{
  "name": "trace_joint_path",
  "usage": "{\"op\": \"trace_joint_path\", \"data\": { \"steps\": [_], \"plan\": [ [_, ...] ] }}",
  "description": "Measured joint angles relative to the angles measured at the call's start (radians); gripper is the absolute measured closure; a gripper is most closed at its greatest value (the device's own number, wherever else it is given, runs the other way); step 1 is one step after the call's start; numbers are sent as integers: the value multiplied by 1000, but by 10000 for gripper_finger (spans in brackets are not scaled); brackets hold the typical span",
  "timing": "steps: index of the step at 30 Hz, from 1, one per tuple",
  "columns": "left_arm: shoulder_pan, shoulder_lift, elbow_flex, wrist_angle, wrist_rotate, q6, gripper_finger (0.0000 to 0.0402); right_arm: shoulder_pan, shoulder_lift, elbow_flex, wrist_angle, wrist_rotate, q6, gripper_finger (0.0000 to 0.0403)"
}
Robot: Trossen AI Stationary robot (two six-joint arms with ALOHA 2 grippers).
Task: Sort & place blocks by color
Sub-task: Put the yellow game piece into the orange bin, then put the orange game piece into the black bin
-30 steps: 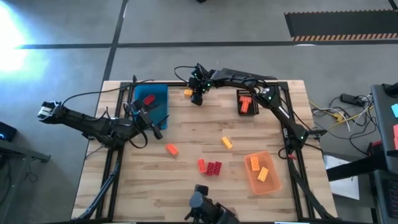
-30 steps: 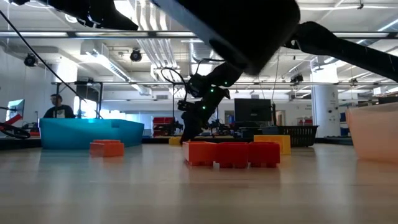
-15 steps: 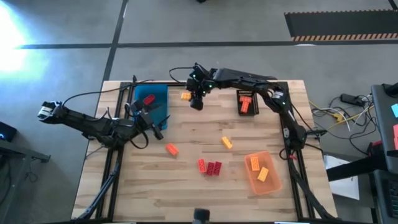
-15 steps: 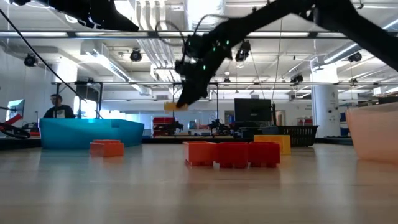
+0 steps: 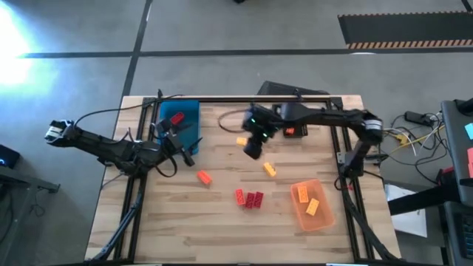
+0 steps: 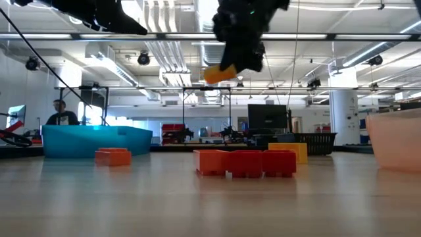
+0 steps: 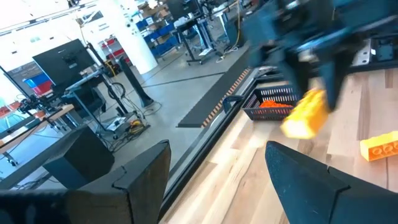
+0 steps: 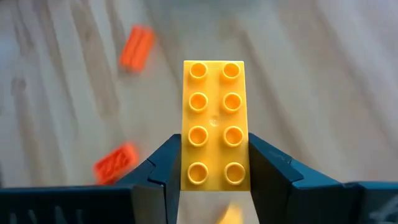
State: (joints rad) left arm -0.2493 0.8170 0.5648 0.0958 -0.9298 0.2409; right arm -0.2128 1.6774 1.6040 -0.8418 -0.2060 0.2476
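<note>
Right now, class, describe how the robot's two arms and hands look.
Both arms are dark, slim and jointed, with black cables looped alongside. The right hand has small green lights near its wrist and two flat dark fingers. The left hand looks the same dark colour.

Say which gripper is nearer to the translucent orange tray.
Right. The right gripper, shut on a yellow studded brick, hangs above mid-table, up and left of the translucent orange tray. The left gripper waits open by the blue tray, farther off.

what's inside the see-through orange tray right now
Two orange-yellow blocks lie inside the translucent orange tray, apart from each other, seen from above. From table height only the tray's wall shows, so anything under them stays hidden.
</note>
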Motion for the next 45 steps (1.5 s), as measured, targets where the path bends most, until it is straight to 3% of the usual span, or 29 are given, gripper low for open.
{"op": "trace_joint_path", "data": {
  "steps": [8,19,23,34,41,45],
  "plan": [
    [0,25,0,0,0,1,155,149,-226,-236,-149,-26,344,276],
    [1,23,0,0,0,2,155,352,-442,-466,-312,-365,808,276],
    [1,25,0,0,0,2,155,410,-467,-559,-312,-426,939,276],
    [0,27,0,1,0,1,155,431,-464,-676,-309,-393,986,275],
    [0,26,0,0,0,1,155,431,-464,-697,-307,-351,985,198],
    [0,26,0,0,0,1,155,430,-464,-680,-306,-351,983,178]
  ]
}}
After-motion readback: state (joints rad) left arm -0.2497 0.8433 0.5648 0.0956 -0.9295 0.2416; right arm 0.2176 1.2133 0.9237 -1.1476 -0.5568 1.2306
